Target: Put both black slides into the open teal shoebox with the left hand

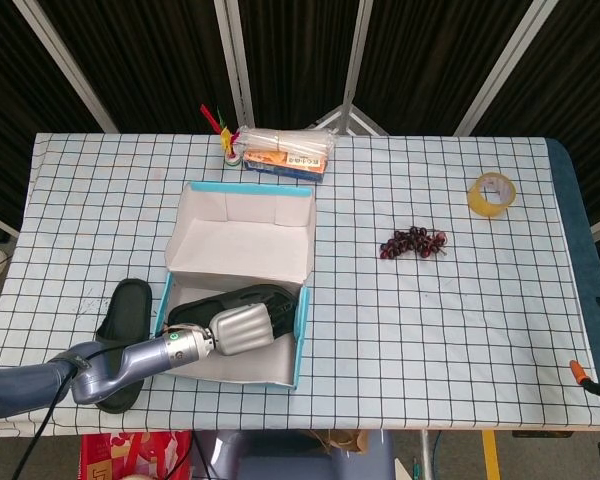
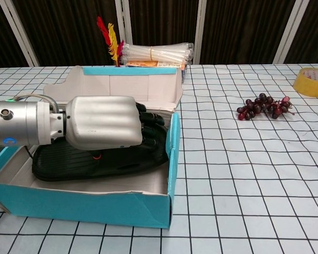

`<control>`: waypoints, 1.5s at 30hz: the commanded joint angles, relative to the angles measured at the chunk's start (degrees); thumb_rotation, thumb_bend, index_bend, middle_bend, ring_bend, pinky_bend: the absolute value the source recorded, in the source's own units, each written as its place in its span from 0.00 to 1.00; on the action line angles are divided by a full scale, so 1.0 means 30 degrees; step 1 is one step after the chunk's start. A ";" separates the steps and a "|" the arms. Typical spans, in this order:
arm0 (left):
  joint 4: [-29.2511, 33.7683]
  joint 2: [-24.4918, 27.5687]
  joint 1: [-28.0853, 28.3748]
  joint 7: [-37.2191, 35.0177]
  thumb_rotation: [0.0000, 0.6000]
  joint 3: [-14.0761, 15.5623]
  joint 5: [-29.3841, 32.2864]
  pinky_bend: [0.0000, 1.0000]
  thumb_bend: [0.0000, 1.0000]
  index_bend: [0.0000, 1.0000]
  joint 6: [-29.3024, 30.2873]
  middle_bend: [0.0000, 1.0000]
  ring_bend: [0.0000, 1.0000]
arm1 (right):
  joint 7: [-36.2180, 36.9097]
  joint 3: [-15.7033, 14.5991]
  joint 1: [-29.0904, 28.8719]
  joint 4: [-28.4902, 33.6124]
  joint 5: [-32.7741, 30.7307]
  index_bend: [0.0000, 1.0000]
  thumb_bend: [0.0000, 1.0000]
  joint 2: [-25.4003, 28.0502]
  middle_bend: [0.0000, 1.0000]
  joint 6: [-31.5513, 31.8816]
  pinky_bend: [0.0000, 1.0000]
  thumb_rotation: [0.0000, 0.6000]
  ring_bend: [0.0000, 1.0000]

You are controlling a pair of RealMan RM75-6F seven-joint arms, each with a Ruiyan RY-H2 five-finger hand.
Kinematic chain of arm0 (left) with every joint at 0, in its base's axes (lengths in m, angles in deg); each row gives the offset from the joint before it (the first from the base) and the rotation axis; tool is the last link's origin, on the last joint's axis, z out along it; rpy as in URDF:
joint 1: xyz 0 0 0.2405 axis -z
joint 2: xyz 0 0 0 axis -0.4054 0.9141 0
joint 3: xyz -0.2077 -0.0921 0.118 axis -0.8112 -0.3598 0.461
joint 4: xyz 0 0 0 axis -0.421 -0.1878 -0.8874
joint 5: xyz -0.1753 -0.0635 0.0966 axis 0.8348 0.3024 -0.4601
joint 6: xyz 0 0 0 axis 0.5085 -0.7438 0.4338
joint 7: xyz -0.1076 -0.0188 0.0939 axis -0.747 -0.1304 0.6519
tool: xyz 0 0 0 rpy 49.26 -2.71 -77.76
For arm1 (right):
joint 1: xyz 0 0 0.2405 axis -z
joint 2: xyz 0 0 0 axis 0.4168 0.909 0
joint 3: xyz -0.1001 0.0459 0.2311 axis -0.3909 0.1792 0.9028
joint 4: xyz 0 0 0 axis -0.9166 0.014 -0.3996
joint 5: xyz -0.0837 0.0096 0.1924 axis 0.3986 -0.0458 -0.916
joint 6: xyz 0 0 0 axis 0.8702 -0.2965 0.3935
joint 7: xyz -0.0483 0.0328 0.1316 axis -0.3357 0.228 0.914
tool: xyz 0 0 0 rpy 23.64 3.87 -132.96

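Observation:
The open teal shoebox (image 1: 300, 332) sits at the front left of the table, its lid (image 1: 242, 238) standing up behind it. One black slide (image 1: 270, 297) lies inside the box. My left hand (image 1: 242, 328) rests on top of it, fingers curled over its strap. In the chest view the left hand (image 2: 103, 123) covers the middle of that slide (image 2: 63, 163) behind the box's front wall (image 2: 85, 203). The second black slide (image 1: 123, 315) lies on the table just left of the box, partly under my forearm. My right hand's fingers show at the right edge.
A bunch of dark grapes (image 1: 412, 243) lies mid-table and a roll of yellow tape (image 1: 491, 193) sits far right. A wrapped bundle on a packet (image 1: 285, 150) and a red-yellow feather toy (image 1: 215, 122) stand behind the box. An orange-tipped finger of my right hand shows at the front right edge.

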 commanded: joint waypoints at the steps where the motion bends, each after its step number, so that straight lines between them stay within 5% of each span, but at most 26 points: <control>1: -0.0078 -0.0072 0.0015 -0.0065 1.00 -0.0039 0.0168 0.39 0.38 0.56 -0.0168 0.47 0.14 | -0.0026 0.0002 -0.0018 -0.0009 -0.0021 0.03 0.31 -0.0012 0.12 -0.0038 0.13 1.00 0.19; 18: -0.0283 -0.0398 -0.0054 0.0249 1.00 0.0097 0.0688 0.40 0.38 0.53 -0.0930 0.45 0.14 | -0.0012 0.0038 -0.0018 -0.0058 -0.0143 0.03 0.31 -0.0029 0.12 -0.0080 0.13 1.00 0.19; 25: -0.0125 -0.0205 -0.0121 0.0612 1.00 -0.0224 0.0697 0.39 0.36 0.44 -0.0414 0.41 0.12 | -0.0021 0.0056 0.0002 -0.0040 -0.0146 0.03 0.31 -0.0031 0.12 -0.0024 0.13 1.00 0.19; 37: 0.1735 0.1017 -0.0091 0.3329 1.00 -0.0760 0.2273 0.23 0.18 0.19 -0.2454 0.10 0.00 | 0.0114 0.0039 -0.0001 -0.0058 -0.0131 0.03 0.31 -0.0001 0.12 -0.0088 0.13 1.00 0.19; 45: 0.3054 0.1565 -0.0214 0.5868 1.00 -0.1301 0.3819 0.20 0.10 0.13 -0.3697 0.03 0.00 | 0.0244 0.0048 -0.0020 -0.0157 -0.0169 0.03 0.31 -0.0012 0.12 -0.0166 0.13 1.00 0.19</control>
